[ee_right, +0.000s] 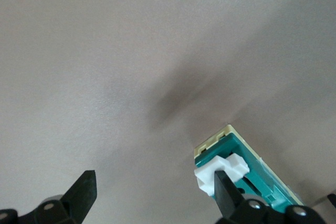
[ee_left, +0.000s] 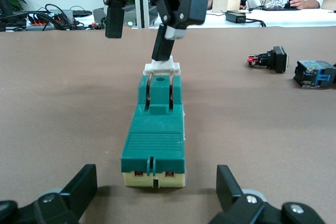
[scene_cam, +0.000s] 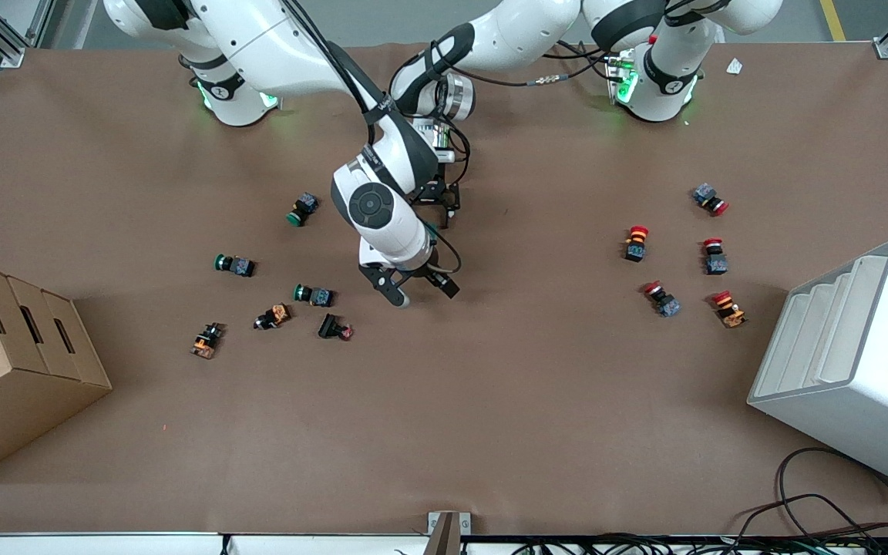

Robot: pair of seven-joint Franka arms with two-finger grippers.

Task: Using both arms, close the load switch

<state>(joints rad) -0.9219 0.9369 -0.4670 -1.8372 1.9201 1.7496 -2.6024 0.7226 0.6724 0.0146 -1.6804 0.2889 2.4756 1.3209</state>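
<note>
The load switch is a dark green block with a cream base, lying on the brown table. Its white lever tab is at the end away from my left gripper. My left gripper is open and low, with the switch's near end just ahead of its fingers and not touched. My right gripper is open, and one finger rests against the white tab. In the front view the right gripper and left gripper meet mid-table, and the right wrist hides most of the switch.
Green-capped and orange push buttons lie toward the right arm's end. Red-capped ones lie toward the left arm's end. A cardboard box and a white bin stand at the table's ends. Two buttons lie near the switch.
</note>
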